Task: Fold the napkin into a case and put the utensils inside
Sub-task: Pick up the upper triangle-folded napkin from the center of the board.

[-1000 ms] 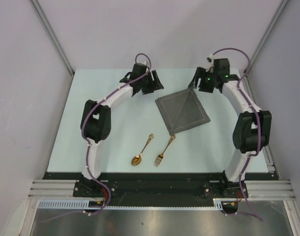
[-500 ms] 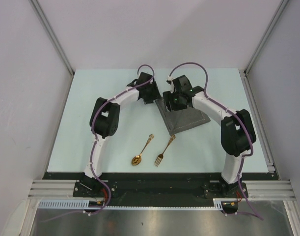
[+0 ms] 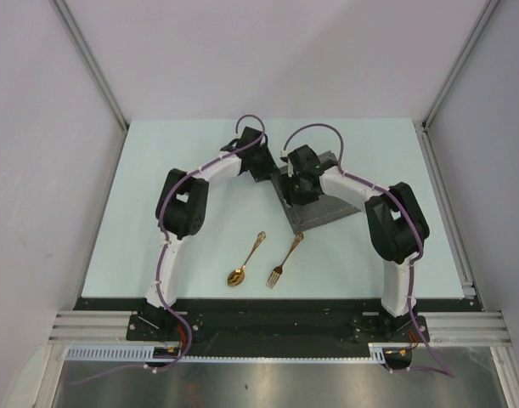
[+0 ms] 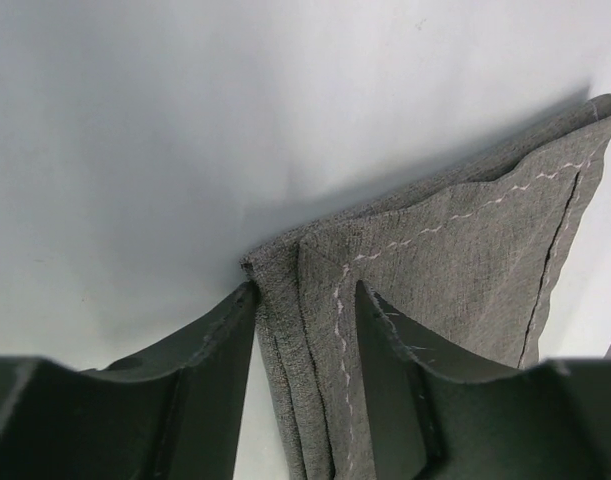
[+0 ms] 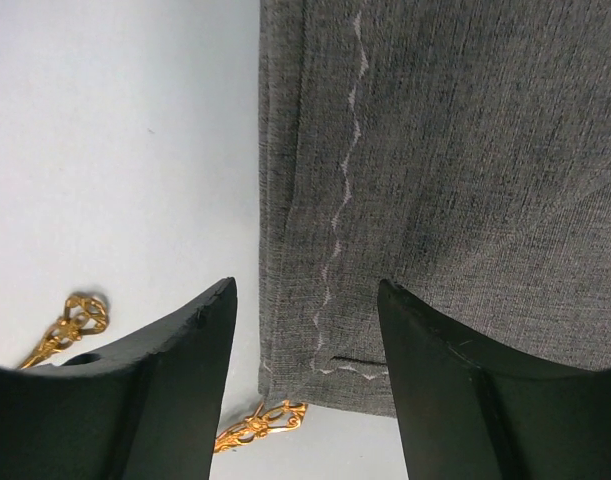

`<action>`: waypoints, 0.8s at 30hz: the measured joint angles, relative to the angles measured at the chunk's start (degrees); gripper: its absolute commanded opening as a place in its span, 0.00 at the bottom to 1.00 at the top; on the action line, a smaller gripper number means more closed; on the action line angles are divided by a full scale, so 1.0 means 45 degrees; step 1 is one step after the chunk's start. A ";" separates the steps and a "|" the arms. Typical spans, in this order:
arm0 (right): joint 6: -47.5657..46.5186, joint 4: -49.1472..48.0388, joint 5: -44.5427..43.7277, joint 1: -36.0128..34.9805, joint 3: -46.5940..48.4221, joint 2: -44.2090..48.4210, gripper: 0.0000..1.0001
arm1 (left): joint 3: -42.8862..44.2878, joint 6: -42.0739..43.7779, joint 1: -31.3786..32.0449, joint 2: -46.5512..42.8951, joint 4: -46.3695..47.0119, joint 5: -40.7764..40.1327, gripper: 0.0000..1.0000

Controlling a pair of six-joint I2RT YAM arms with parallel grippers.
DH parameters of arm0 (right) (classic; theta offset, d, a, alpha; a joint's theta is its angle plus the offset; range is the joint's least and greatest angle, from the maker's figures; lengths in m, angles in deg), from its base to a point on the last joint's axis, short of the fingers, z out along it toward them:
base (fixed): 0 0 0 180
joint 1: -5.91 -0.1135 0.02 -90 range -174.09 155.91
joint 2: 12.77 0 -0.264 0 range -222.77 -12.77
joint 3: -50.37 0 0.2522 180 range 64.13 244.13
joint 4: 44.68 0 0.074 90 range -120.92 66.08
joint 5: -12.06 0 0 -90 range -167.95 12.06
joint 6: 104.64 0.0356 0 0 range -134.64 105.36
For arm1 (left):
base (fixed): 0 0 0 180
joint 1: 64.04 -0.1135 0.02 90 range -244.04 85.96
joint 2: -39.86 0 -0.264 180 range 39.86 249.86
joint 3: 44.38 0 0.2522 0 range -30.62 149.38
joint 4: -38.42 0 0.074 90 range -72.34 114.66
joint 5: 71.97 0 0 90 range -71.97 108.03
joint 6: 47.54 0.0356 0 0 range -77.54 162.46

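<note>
The left arm (image 3: 178,208) and right arm (image 3: 395,223) share one build: curved white links, bulky black joints, and a purple cable (image 3: 242,123) looping along each. Their jaws are matte black wedges.

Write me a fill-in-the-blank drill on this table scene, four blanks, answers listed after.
1. In the top view, the small shiny gold spoon lies to the ___ of the small gold fork.
2. The left hand is open around a ___ of the dark grey woven cloth napkin.
3. The spoon's bowl and the fork's tines point toward the ___ edge of the pale table, where the arms are bolted.
4. The right hand, also open, straddles an edge of the ___.

Answers: left; corner; near; napkin
</note>
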 measured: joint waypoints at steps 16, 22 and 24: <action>-0.0044 -0.0500 0.0350 -0.0092 -0.0583 0.0000 0.52 | -0.0199 -0.0053 -0.0107 0.0015 0.0053 0.0306 0.41; -0.0034 -0.0515 0.0359 -0.0092 -0.0583 0.0000 0.51 | 0.0073 0.0058 -0.0097 0.0141 -0.0092 0.0311 0.50; -0.0034 -0.0520 0.0427 -0.0092 -0.0578 0.0000 0.50 | 0.0155 0.0146 -0.0039 0.0151 -0.0126 0.0194 0.50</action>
